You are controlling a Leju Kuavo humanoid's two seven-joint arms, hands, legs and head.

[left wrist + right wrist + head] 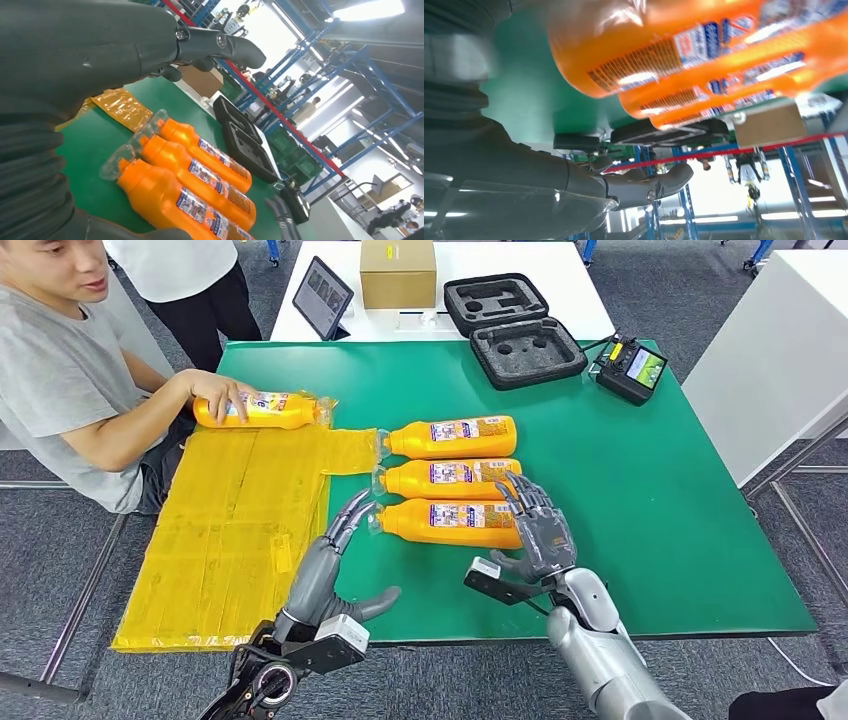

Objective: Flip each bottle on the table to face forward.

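- Green table [620, 490] up front, a yellow plastic sheet [240, 530] spread over its left side.
- Three orange bottles [452, 477] lie side by side at mid-table, labels up, caps toward the sheet.
- Left hand [335, 565] sits just beside the nearest bottle's cap, fingers spread, holding nothing.
- Right hand [540, 530] is at that bottle's base end, fingers splayed wide, nothing gripped.
- Far left, a person's hand [222, 395] rests on a fourth bottle [262, 410].
- Black foam case [512, 330] and cardboard box [398, 272] sit beyond.

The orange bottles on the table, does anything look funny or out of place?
Three orange bottles lie neatly side by side. A fourth bottle lies apart, by the yellow sheet, under a person's hand. Nothing looks spilled or broken.
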